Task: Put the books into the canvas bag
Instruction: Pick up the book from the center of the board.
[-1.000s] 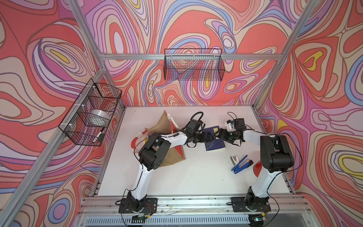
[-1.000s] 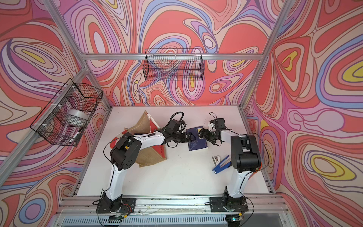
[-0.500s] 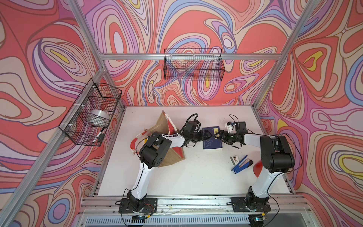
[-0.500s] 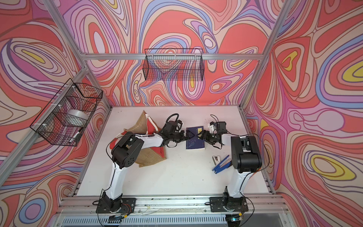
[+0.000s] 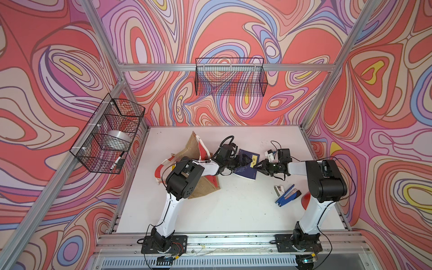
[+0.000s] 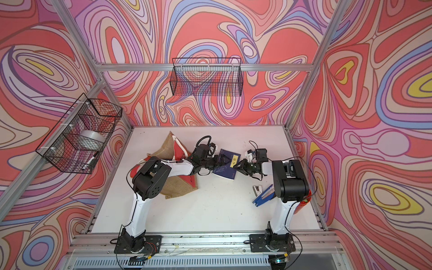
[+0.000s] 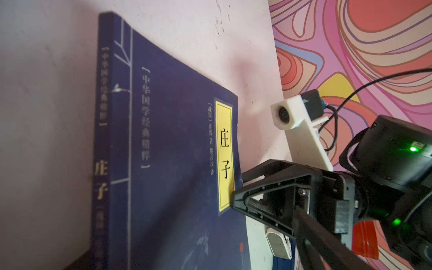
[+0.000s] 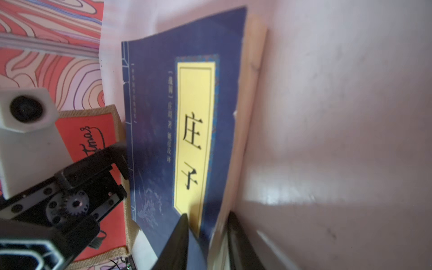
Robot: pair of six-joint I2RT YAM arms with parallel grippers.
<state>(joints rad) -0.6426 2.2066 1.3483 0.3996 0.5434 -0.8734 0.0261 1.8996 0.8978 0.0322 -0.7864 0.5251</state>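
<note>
Currently nothing is visibly bagged; right gripper (image 5: 256, 166) clamps navy book (image 5: 246, 172) at its 3 o'clock edge; left gripper (image 5: 244, 161) stands agape; canvas bag (image 5: 190, 146) lies at 9 o'clock.

Blue stapler (image 5: 287, 195) lying on white table (image 5: 233, 210), two black wire baskets (image 5: 230, 78) on patterned walls, tape roll (image 5: 116, 139) inside one

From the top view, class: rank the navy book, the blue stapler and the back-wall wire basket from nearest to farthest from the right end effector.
1. Navy book: at the right end effector tips, table centre.
2. Blue stapler: on the table, toward the front.
3. Wire basket: up on the back wall.
</note>
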